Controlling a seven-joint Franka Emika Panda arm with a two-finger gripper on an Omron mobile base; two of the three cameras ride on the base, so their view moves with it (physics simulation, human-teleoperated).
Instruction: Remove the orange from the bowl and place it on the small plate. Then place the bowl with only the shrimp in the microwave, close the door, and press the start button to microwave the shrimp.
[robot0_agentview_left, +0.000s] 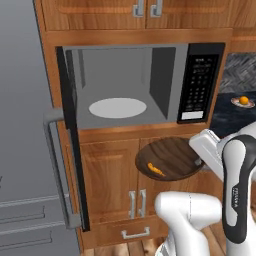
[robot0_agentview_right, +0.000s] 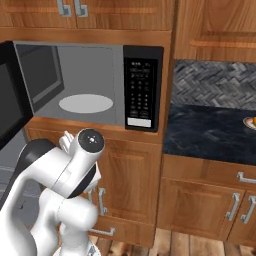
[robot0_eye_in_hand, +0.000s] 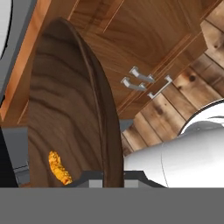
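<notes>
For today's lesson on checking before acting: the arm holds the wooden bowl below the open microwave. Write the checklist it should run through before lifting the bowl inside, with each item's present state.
1. Orange out of the bowl and on the small plate: ok.
2. Bowl holds just the shrimp: ok.
3. Gripper shut on the bowl's rim: ok, judging by the hand view.
4. Door swung wide open: ok.
5. Turntable bare inside the microwave: ok.
6. Bowl held level: cannot tell; it looks somewhat tilted in the left base view, so the shrimp might slide.
</notes>
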